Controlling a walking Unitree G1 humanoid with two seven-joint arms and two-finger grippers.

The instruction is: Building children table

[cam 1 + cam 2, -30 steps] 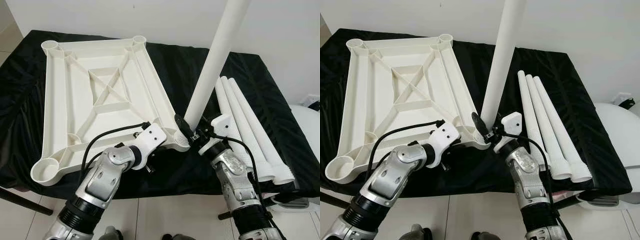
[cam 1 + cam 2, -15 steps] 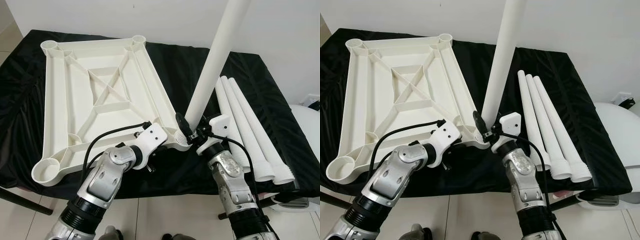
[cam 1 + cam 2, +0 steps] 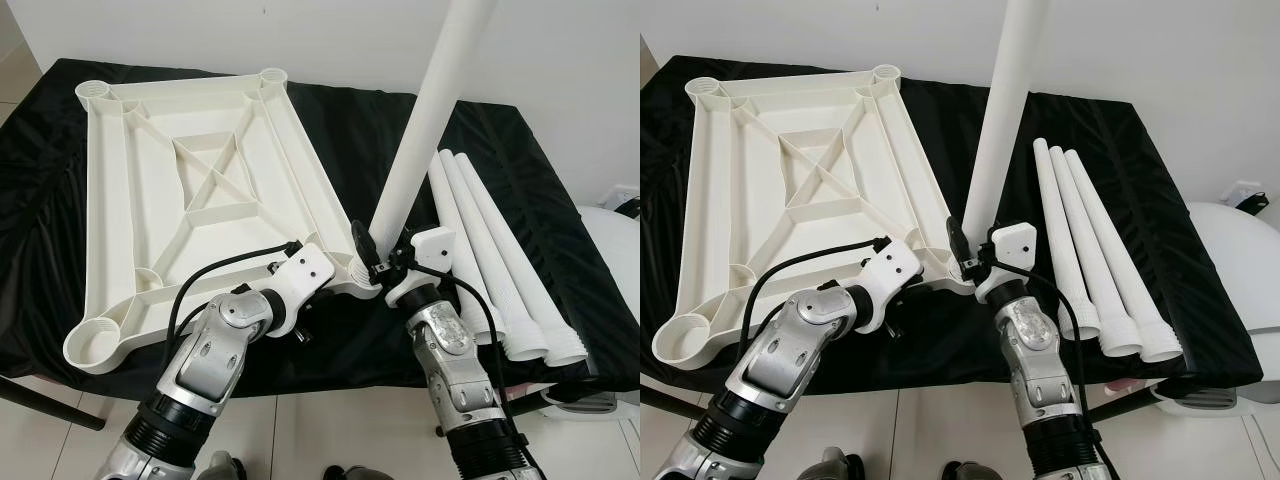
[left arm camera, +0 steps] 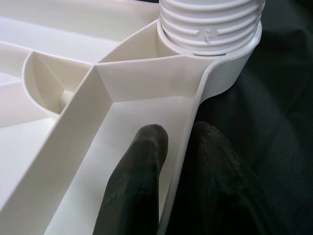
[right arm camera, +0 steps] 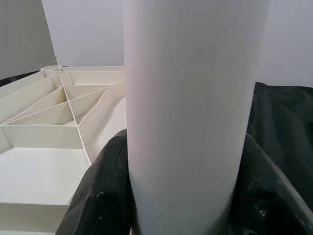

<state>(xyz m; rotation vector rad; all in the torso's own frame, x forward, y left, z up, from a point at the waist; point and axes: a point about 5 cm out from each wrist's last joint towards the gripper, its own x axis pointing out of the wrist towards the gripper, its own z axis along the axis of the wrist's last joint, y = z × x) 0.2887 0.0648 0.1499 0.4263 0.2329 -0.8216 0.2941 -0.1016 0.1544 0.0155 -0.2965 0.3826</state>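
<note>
One leg [image 3: 998, 140] clenched between right gripper [image 3: 975, 262] jaws | left gripper [image 4: 171, 161] jaws pinch tabletop [image 3: 150, 190] rim

Bright, even lighting; sharp focus

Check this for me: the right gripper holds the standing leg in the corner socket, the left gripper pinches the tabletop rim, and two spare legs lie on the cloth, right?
Not quite: three spare legs lie on the cloth, as the right eye view shows. The rest holds: the right gripper holds the standing leg, and the left gripper pinches the tabletop rim.
</note>
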